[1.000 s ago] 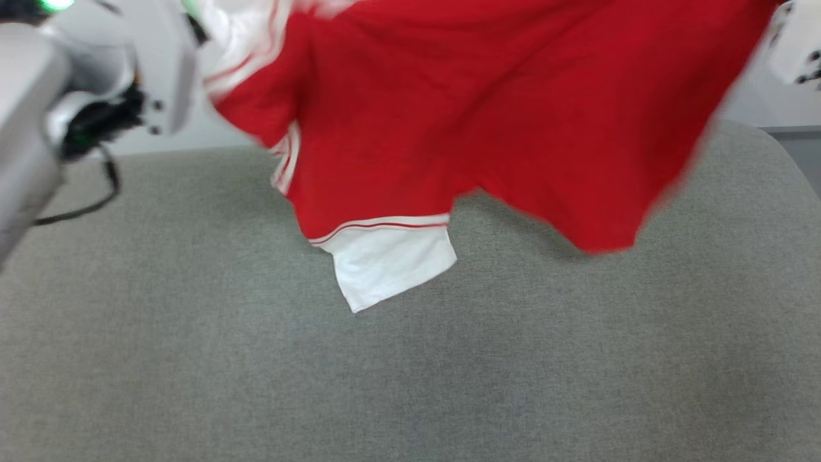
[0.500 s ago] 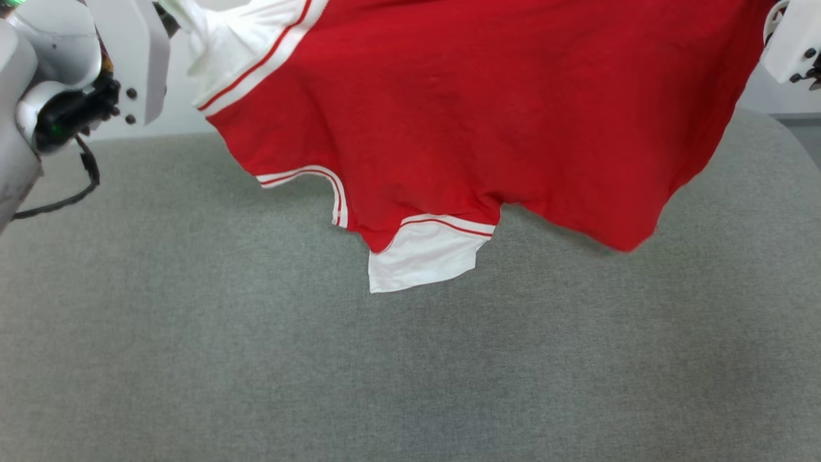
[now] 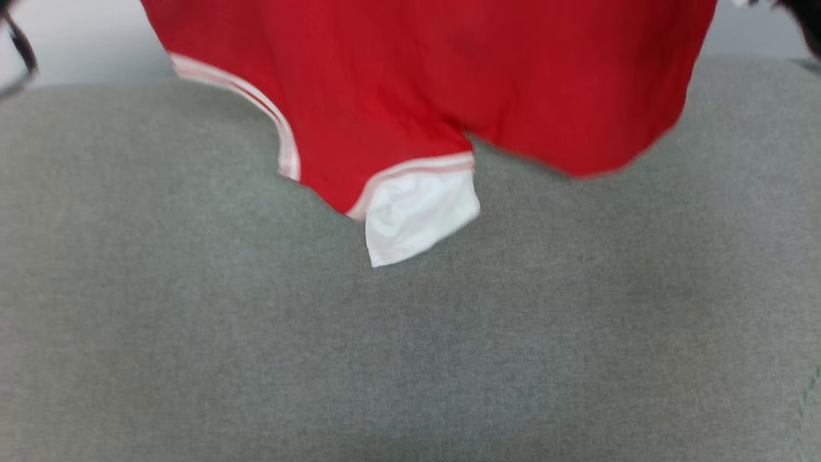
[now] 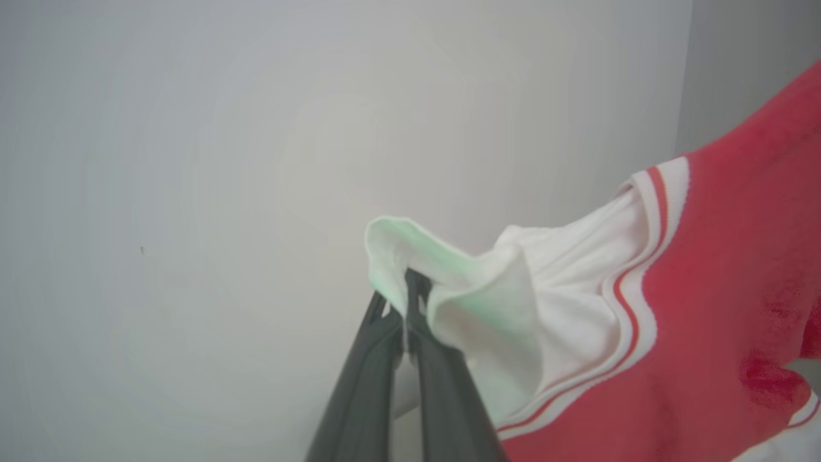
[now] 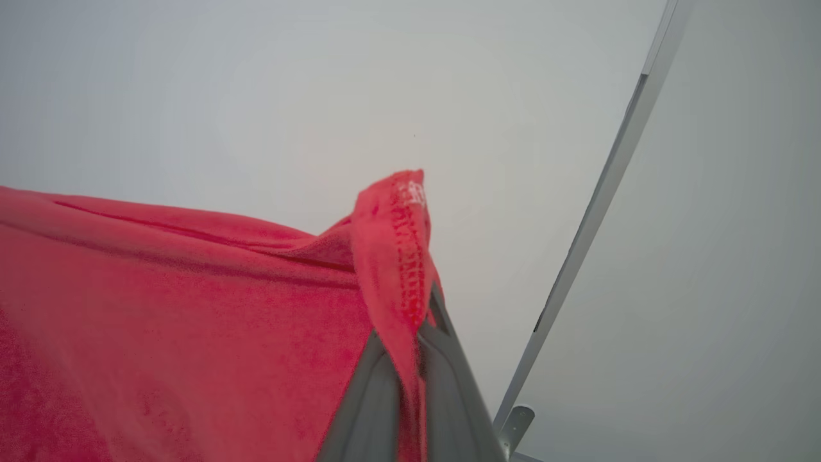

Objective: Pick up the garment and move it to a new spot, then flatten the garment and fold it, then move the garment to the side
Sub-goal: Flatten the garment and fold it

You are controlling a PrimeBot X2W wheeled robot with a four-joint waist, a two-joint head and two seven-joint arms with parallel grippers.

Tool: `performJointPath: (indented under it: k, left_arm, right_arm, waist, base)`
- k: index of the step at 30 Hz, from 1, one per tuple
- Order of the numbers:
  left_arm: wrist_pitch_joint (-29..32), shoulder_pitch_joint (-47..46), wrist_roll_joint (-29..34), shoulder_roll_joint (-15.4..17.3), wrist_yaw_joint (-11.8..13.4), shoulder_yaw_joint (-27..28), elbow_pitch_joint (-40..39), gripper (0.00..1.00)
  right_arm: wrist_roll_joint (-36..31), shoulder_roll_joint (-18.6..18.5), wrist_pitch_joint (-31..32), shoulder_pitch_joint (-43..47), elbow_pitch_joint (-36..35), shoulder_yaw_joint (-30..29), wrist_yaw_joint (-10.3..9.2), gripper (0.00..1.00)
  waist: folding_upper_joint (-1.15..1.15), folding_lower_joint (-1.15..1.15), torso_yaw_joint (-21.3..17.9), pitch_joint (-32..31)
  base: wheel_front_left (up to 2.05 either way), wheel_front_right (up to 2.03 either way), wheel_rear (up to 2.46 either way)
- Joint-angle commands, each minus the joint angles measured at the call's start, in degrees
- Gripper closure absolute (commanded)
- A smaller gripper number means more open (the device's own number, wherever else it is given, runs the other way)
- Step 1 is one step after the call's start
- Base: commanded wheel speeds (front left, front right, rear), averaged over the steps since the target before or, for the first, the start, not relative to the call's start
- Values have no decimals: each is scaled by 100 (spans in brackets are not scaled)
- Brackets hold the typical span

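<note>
Pickup is complete. The garment (image 3: 417, 77) hangs over the grey surface (image 3: 410, 359), with the left end effector (image 4: 404, 301) clamped on a white sleeve and the right end effector (image 5: 417, 333) clamped on a red hem. Placement, flattening, folding and side transfer remain.

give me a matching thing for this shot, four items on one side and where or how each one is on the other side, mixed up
Column one
1. left gripper
2. right gripper
3. loose white sleeve
4. grey surface

Column two
A. shut on a red stitched corner of the garment
B. spread out below the hanging cloth
C. shut on white sleeve fabric
D. lowest hanging part in the head view

Pairs: 1-C, 2-A, 3-D, 4-B
</note>
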Motion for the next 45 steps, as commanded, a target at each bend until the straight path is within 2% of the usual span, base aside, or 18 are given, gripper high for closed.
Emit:
performJointPath:
  k: [1, 8, 13, 15, 18, 19, 20, 21, 26, 31, 34, 40, 45]
  left_arm:
    - [-21, -240, 59, -83, 19, 13, 144, 100]
    - [-385, -1375, 477, -571, 18, 27, 687, 100]
    - [-582, -1963, 696, -769, 18, 19, 884, 100]
    - [-687, -2248, 773, -886, 18, 19, 951, 100]
    - [-975, -2565, 870, -1020, 18, 31, 1024, 100]
    - [-1114, -2631, 901, -1063, 18, 20, 1049, 100]
    - [-1114, -2631, 901, -1063, 18, 20, 1049, 100]
    - [-1241, -2740, 868, -1092, 18, 26, 1093, 100]
    - [-1301, -2466, 746, -1159, 18, 18, 1157, 100]
    - [-1312, -2150, 607, -1100, 18, 16, 1156, 100]
    - [-1260, -1749, 491, -1038, 18, 11, 1015, 100]
    - [-1130, -812, 361, -806, 18, 7, 581, 100]
    - [-1065, 170, 121, -512, 18, 10, 149, 100]
  right_arm:
    - [-106, 75, -206, -207, 161, -79, -21, 100]
    - [-745, 499, -1385, -1158, 1173, -392, -17, 100]
    - [-1171, 581, -1592, -1694, 1497, -731, -17, 100]
    - [-1490, 448, -1602, -1968, 1214, -1101, -17, 100]
    - [-2137, 407, -1589, -1850, 663, -1833, -17, 100]
    - [-2622, 487, -1591, -1703, 272, -2388, -16, 100]
    - [-2622, 487, -1591, -1703, 272, -2388, -16, 100]
    - [-3070, 644, -1592, -1530, -7, -2854, -16, 100]
    - [-3690, 1075, -1594, -1117, -110, -3398, -16, 100]
    - [-3622, 1305, -1594, -903, 204, -3369, -16, 100]
    - [-3413, 1354, -1594, -763, 551, -2985, -16, 100]
    - [-2603, 1182, -1329, -280, 851, -2037, -16, 100]
    - [-1523, 762, -832, 542, 353, -1082, -16, 100]
  waist:
    - [0, 0, -33, 400]
    - [0, 0, 13, 1071]
    - [0, 0, 83, 1508]
    - [0, 0, 138, 1744]
    - [0, 0, 215, 2052]
    - [0, 0, 269, 2209]
    - [0, 0, 269, 2209]
    - [0, 0, 323, 2339]
    - [0, 0, 395, 2366]
    - [0, 0, 407, 2160]
    - [0, 0, 422, 1922]
    - [0, 0, 469, 1368]
    - [0, 0, 482, 766]
  base:
    - [0, 0, 0]
    - [0, 0, 0]
    - [0, 0, 0]
    - [0, 0, 0]
    - [0, 0, 0]
    - [0, 0, 0]
    - [0, 0, 0]
    - [0, 0, 0]
    - [0, 0, 0]
    - [0, 0, 0]
    - [0, 0, 0]
    - [0, 0, 0]
    - [0, 0, 0]
